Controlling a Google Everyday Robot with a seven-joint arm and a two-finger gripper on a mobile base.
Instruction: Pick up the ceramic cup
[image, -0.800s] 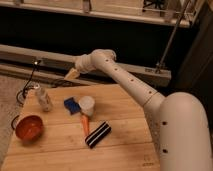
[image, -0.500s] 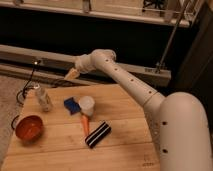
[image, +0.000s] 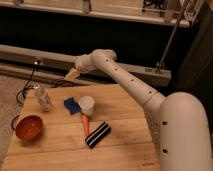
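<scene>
- Standing upright near the middle of the wooden table, the ceramic cup is seen with its open mouth facing up.
- A blue sponge lies just beside the cup on its picture-left side, and whether the two touch cannot be made out.
- An orange stick-like item lies just in front of the cup, and a black-and-white striped object rests next to that, nearer the front edge.
- A clear bottle stands well apart at the far picture-left, and an orange-red bowl sits in front of it.
- The gripper is held over the table's far edge, behind the cup and to its picture-left, well apart from it. Nothing is seen in it, and whether it is open or closed cannot be told.
- The step in hand is judged to be the approach, since no contact with the cup has been made.
- The gripper would best be carried over the cup first and then lowered straight down, so that the bottle is not swept on the way.
- The cup's picture-right and far sides are the free ones, so a grip taken there is favoured, with the sponge and the orange item left undisturbed.
- A centred, gentle closing is advised, since a smooth tapered wall may slip or tip.
</scene>
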